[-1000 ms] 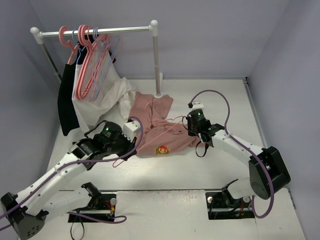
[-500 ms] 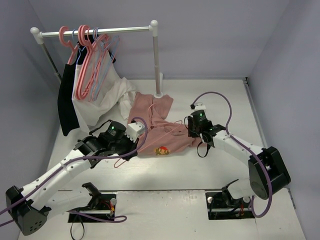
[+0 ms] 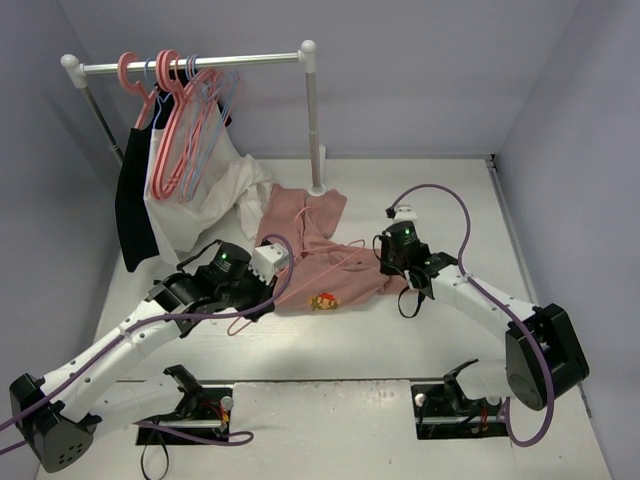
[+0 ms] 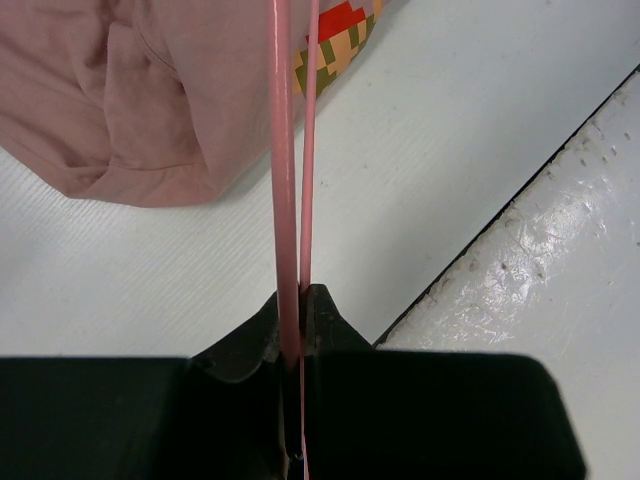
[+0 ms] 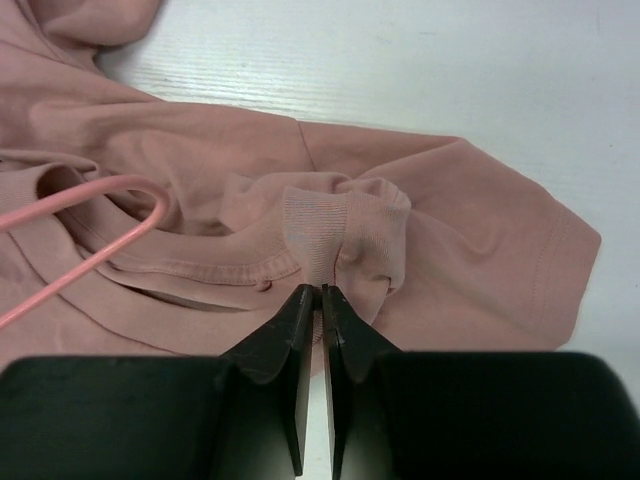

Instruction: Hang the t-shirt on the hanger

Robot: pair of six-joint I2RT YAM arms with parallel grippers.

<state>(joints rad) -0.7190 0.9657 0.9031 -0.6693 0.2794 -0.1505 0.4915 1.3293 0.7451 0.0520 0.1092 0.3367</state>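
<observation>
both stretched forward low, left gripper [image 4: 292,340] clamping hanger [image 4: 283,150], right gripper [image 5: 322,298] pinching t-shirt [image 5: 470,230] collar

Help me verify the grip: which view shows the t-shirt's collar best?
Right wrist: the ribbed collar is near the centre, pinched in the jaws of the right gripper. Top external shows the t-shirt small, its collar too tiny to judge. Left wrist shows the hanger, body fabric and part of the print, no collar.

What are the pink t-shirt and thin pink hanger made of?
The t-shirt looks like soft matte cotton knit: ribbed collar, stitched hems, limp folds. The hanger is a thin smooth rod, plastic or coated wire; I cannot tell which.
</observation>
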